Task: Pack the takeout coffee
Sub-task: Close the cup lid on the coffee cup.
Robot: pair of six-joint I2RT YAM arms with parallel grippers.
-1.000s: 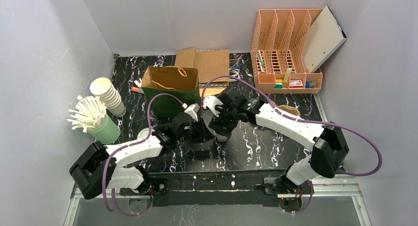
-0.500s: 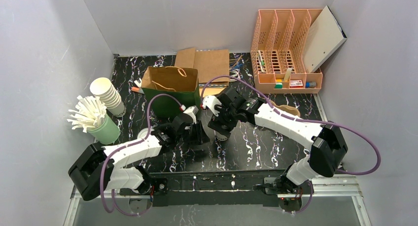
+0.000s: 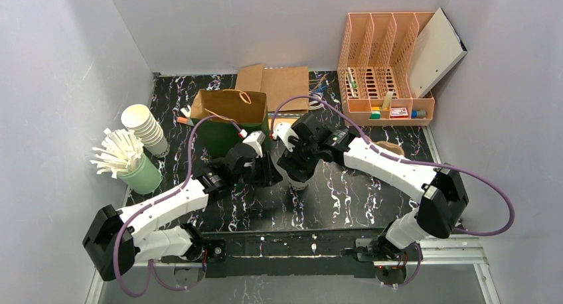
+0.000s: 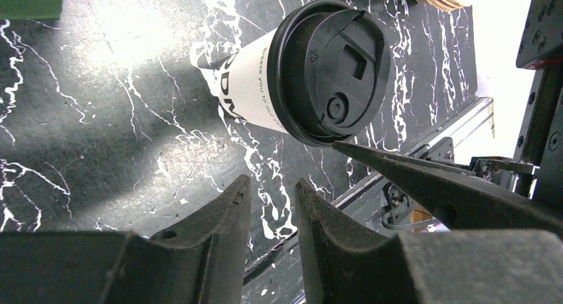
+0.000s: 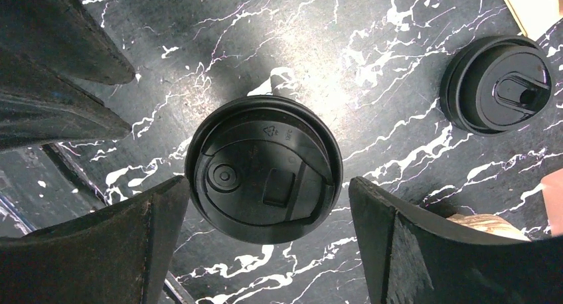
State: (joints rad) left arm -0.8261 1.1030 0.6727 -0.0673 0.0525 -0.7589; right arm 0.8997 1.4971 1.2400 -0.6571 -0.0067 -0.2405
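Note:
A white takeout cup with a black lid (image 5: pixel 262 178) stands upright on the black marble table (image 3: pixel 345 198). My right gripper (image 5: pixel 269 188) is wide open right above it, one finger on each side of the lid, not touching; in the top view it is at the table's middle (image 3: pixel 296 171). My left gripper (image 4: pixel 272 198) is empty, its fingers a narrow gap apart, just left of the cup (image 4: pixel 249 85); in the top view it sits beside the right one (image 3: pixel 267 173). The green paper bag (image 3: pixel 232 121) stands open behind my left gripper.
A loose black lid (image 5: pixel 498 85) lies right of the cup. A stack of paper cups (image 3: pixel 146 128) and a green cup of stirrers (image 3: pixel 129 161) stand at the left. Flat brown bags (image 3: pixel 282 85) and a peach file organiser (image 3: pixel 385 72) are at the back.
My left arm has moved away from me toward the green bag and drawn back from the cup. My right gripper has stayed open over the cup, shifting slightly away from me.

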